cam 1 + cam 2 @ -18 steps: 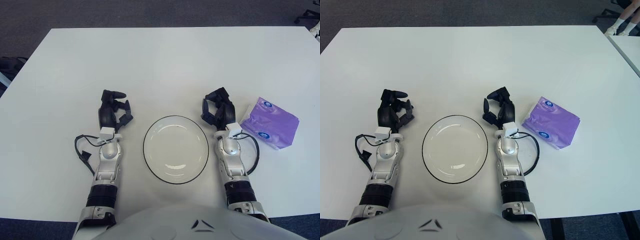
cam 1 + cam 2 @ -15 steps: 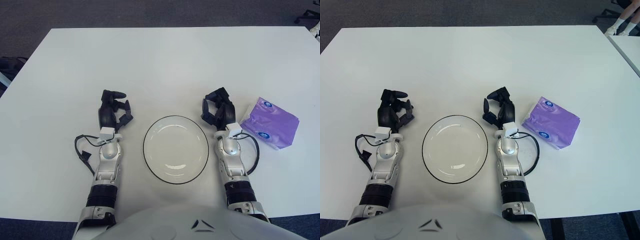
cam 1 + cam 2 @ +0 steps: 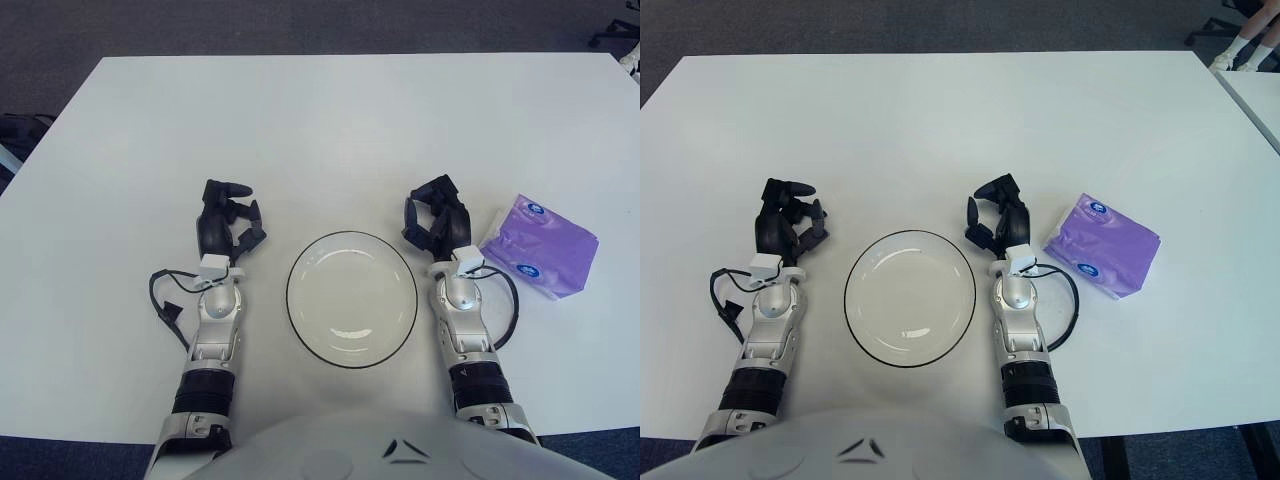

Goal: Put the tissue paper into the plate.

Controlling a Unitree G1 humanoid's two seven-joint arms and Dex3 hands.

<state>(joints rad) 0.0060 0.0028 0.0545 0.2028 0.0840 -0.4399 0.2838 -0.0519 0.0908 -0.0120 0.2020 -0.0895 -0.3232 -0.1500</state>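
Nothing has moved since 0.6 s ago: both hands, plate and pack sit where they were. Tissue paper pack [image 3: 540, 259]: purple soft wrap w/ white-blue oval marks, lying flat and slightly skewed on white table [image 3: 330, 130], robot's right side, well outside the plate [image 3: 352, 299]. Plate is white w/ dark rim, round, nothing in it, centred between the two forearms. Right hand [image 3: 437, 218] shows just beside the plate's upper right edge, between plate and pack, near the pack but apart from it; fingers loosely bent, holding nothing. Left hand [image 3: 227, 221] shows left of plate, fingers likewise relaxed, gripping nothing. Both forearms reach fwd from bottom edge.
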